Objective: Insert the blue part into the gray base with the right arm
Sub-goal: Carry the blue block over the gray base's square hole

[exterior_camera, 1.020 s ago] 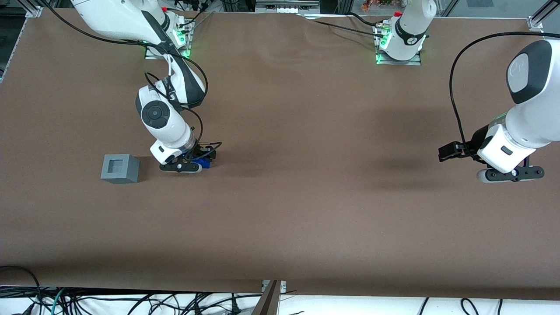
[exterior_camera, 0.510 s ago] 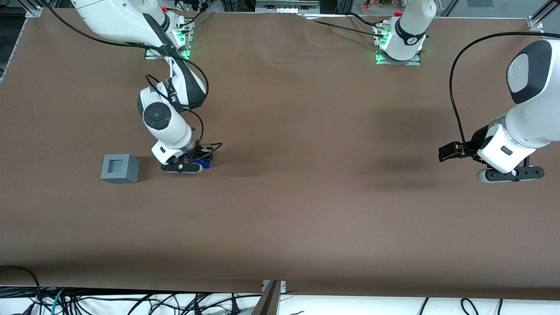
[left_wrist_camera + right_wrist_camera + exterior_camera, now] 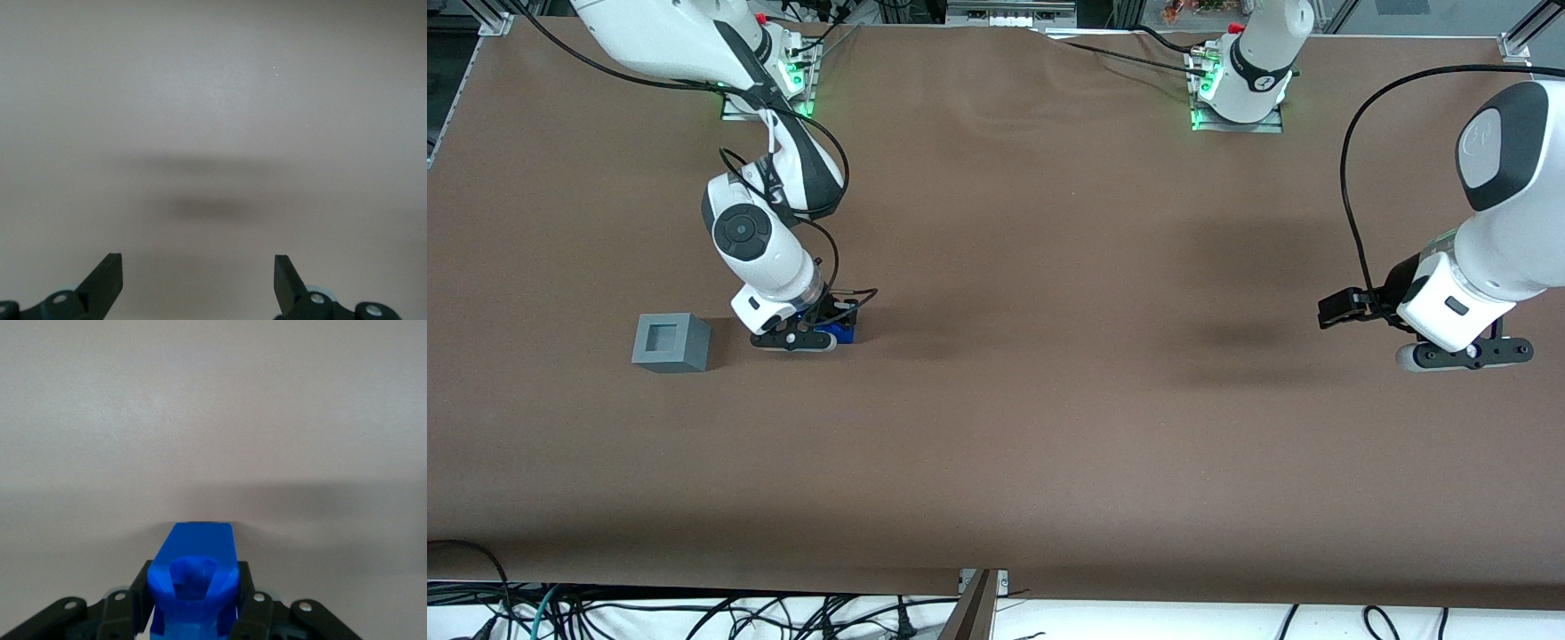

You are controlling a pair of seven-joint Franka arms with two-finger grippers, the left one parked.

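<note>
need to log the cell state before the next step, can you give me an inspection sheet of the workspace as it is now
surface: brown matte table cover, slightly wrinkled near the arm bases.
job's things: small deep-blue plastic block between the tool's fingers; light grey plastic cube with a square recess stands apart beside it, recess empty.
clutter: nothing seen.
grippers: right arm's black two-finger tool low over the table, shut on the blue block.
cables: black cable loops at the right arm's wrist; loose cables below the table edge nearest the front camera.
surroundings: aluminium frame corners at the table edge.
</note>
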